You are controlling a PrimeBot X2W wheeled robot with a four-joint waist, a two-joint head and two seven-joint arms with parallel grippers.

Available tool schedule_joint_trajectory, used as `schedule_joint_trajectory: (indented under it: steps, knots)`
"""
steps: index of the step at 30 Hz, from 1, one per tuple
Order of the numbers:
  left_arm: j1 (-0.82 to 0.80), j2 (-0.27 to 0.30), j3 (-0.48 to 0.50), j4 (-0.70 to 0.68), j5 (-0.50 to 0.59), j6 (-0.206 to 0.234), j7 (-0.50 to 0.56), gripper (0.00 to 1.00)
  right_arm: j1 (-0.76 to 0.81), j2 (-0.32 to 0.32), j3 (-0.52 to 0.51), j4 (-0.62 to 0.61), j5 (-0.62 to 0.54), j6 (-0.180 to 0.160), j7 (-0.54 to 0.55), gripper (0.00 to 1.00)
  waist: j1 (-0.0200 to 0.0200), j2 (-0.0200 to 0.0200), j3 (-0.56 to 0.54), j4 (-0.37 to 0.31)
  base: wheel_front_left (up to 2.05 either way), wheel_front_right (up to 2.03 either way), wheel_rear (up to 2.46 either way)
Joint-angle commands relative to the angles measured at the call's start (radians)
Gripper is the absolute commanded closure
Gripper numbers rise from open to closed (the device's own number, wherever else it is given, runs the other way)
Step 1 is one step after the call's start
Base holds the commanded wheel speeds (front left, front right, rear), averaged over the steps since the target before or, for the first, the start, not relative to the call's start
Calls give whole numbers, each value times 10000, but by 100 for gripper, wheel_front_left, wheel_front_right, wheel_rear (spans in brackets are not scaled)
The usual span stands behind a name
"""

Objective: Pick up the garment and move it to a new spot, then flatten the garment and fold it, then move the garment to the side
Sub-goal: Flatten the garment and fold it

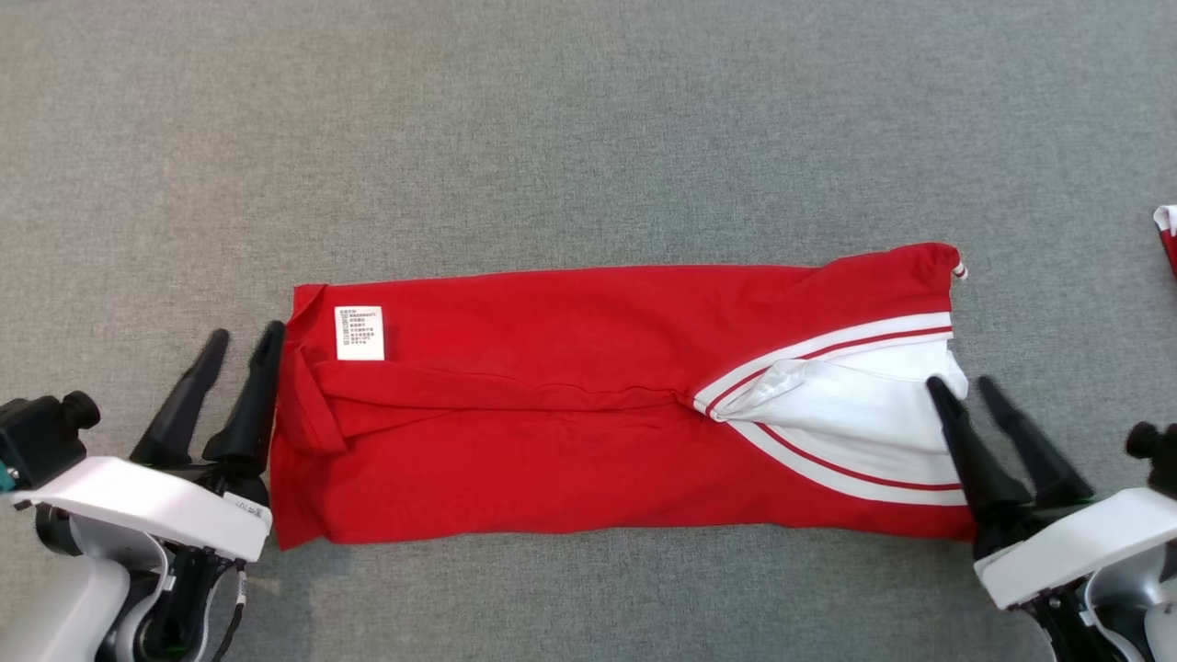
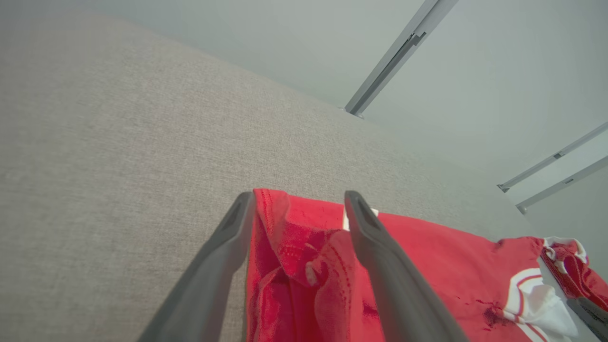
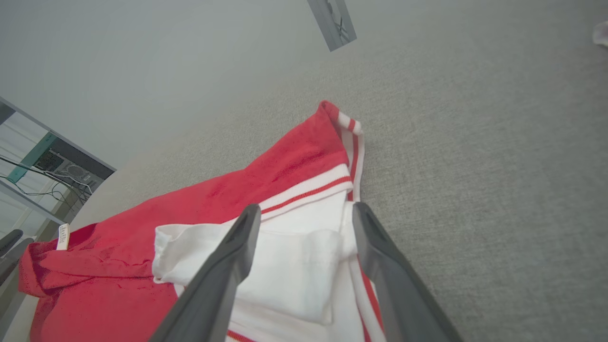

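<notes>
Head view: your garment [image 1: 588,414] lies as a long strip on the desk [image 1: 588,138]; left gripper [image 1: 246,331] at its left edge, right gripper [image 1: 961,382] at its right, both wide open, empty. Wrist views: fingers [image 2: 380,256] straddle each edge; bare desk beyond.

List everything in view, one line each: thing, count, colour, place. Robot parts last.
garment: one, red with a white, red-striped end, folded into a long band, lying mid-surface
care label: one, white, near the garment's left end
cloth scrap: one, red and white, at the head view's right edge
surface: one, grey fabric, under everything
rails: three, grey metal, beyond the surface in the left wrist view
left tool: one, dark fingers, open, at the garment's left end
right tool: one, dark fingers, open, at the white right end
</notes>
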Motion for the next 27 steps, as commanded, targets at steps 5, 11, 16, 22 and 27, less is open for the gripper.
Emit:
schedule_joint_trajectory:
  steps: [5,11,16,22,27]
  knots:
    - [164,-343,486,-659,2017,1253,-829,0,-343,194,-590,-226,-1692,1,-1397,0,0,0,-331,22,0,0,0]
    - [348,-775,1200,-1272,3866,1672,-878,0,-528,336,-987,-25,-3370,1,-2092,0,0,0,-526,98,0,0,0]
    - [755,-1273,1741,-1158,5255,1277,-882,0,-559,468,-974,353,-4283,1,-2393,0,0,0,-654,210,0,0,0]
    - [865,-1786,1944,-441,6086,670,-885,0,-682,454,-722,1070,-4563,1,-2589,0,0,0,-670,365,0,0,0]
    - [680,-2156,2121,-32,6422,278,-886,0,-830,378,-602,1731,-4483,1,-2606,0,0,0,-610,530,0,0,0]
